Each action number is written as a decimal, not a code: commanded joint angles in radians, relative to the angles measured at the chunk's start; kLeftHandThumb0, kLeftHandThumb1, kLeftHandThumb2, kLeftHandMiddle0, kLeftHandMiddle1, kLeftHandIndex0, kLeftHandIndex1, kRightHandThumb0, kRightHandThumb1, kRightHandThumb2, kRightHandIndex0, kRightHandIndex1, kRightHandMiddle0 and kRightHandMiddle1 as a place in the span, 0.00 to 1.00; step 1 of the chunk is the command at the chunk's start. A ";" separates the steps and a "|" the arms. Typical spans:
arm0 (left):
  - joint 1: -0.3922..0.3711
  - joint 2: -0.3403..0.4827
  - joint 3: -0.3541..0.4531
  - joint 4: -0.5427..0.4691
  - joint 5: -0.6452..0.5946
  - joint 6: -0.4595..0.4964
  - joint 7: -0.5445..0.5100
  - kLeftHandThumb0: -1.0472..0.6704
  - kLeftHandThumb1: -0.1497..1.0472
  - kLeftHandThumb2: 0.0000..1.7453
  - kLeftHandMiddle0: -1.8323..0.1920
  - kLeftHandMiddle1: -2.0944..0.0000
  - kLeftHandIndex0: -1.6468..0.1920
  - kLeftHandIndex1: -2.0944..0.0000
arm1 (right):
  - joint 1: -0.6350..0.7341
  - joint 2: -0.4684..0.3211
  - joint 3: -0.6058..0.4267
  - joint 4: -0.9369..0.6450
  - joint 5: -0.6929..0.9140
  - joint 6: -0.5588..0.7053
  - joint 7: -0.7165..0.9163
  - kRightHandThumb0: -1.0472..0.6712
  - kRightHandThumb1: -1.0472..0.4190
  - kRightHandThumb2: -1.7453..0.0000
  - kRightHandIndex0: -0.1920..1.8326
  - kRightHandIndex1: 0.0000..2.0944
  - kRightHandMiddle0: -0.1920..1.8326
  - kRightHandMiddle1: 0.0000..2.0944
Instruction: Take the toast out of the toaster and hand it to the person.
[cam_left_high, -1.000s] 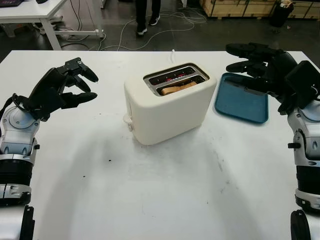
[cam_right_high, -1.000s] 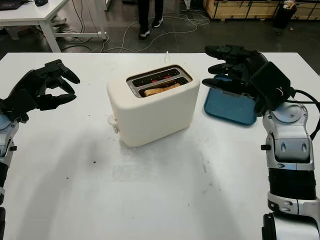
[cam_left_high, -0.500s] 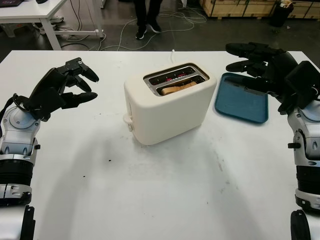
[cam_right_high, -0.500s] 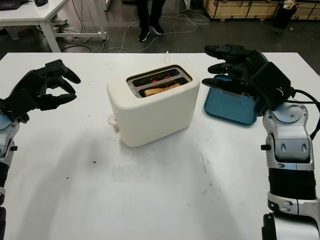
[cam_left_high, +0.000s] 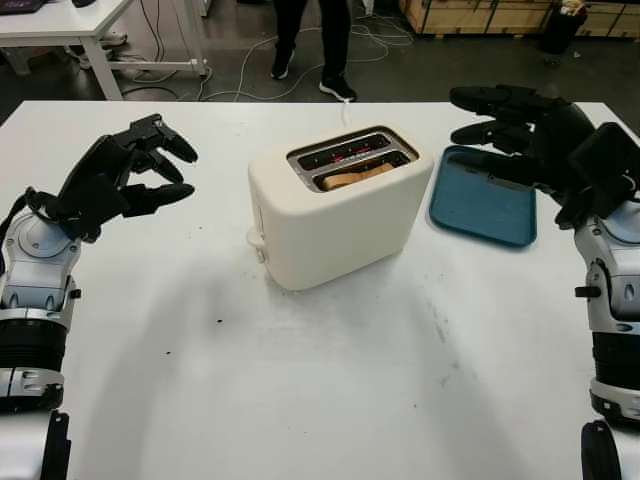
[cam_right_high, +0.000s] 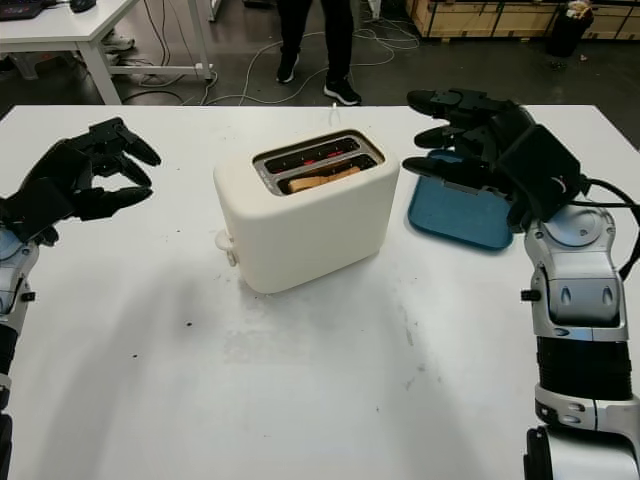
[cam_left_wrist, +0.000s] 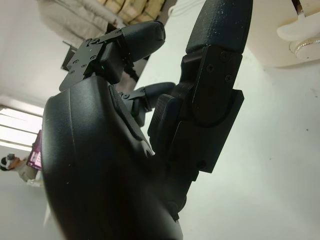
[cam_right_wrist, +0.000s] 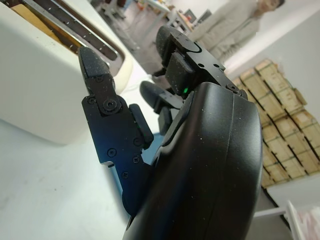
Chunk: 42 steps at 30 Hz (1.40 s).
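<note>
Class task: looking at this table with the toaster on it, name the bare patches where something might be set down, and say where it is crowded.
Widest bare patch: the white table in front of the toaster, between the two arms. Another lies between the open left hand and the toaster. It is crowded at the toaster's right, where the blue tray sits close, with the open right hand above it.

A robotics lab or workshop is indicated. A bare dark concrete floor (cam_left_high: 480, 60) is seen beyond the large white worktable (cam_left_high: 330, 380), with loose white and black cables (cam_left_high: 230, 70) trailed across it at 12 o'clock. Stacked pale wooden crates (cam_left_high: 480, 15) are set at 1 o'clock, and a white metal-legged desk (cam_left_high: 70, 25) at 11 o'clock. A person's dark-trousered legs (cam_left_high: 320, 40) are seen standing there.
</note>
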 joint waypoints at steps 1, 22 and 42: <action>-0.014 -0.002 0.004 0.008 0.000 -0.016 0.003 0.00 0.89 0.06 0.75 0.29 0.74 0.33 | 0.004 0.007 -0.002 -0.017 0.011 0.021 -0.009 0.41 0.19 1.00 0.24 0.44 0.42 0.01; -0.013 -0.003 0.003 0.004 -0.003 -0.009 -0.001 0.00 0.89 0.05 0.76 0.28 0.74 0.33 | 0.003 0.001 0.005 -0.012 0.004 0.016 -0.010 0.40 0.19 1.00 0.25 0.45 0.43 0.01; -0.014 -0.002 0.003 0.011 0.000 -0.017 0.001 0.00 0.89 0.06 0.75 0.29 0.74 0.33 | 0.003 -0.002 0.004 -0.005 0.011 0.006 -0.001 0.41 0.19 1.00 0.24 0.45 0.42 0.01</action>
